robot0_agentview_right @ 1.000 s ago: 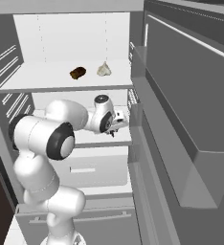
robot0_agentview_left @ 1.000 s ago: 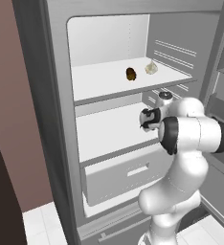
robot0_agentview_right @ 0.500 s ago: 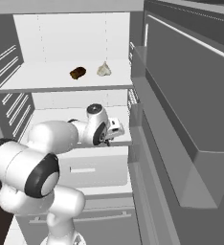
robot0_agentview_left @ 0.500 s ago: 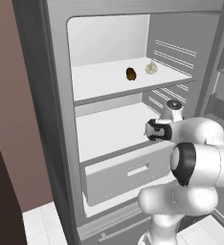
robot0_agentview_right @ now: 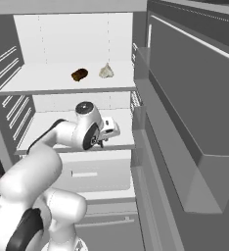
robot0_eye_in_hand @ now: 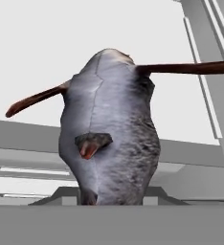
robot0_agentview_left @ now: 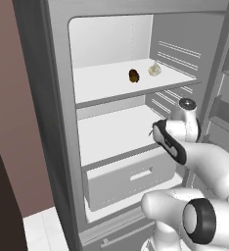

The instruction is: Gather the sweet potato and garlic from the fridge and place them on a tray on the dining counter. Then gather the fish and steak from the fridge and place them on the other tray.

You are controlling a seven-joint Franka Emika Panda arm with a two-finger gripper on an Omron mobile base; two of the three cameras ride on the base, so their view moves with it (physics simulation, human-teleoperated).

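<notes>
The gripper (robot0_agentview_right: 103, 142), clamped on the fish (robot0_eye_in_hand: 109, 129), sits level with the fridge's (robot0_agentview_left: 53, 122) middle shelf, while the sweet potato (robot0_agentview_left: 133, 75) and garlic (robot0_agentview_left: 154, 69) lie on the top shelf, apparently ungathered, the trays unfilled.

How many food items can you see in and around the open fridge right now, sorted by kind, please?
Sweet potato, brown, on the upper shelf: 1
Garlic, pale, beside it on that shelf: 1
Fish, silvery-grey, held in the claw: 1
Total: 3
</notes>
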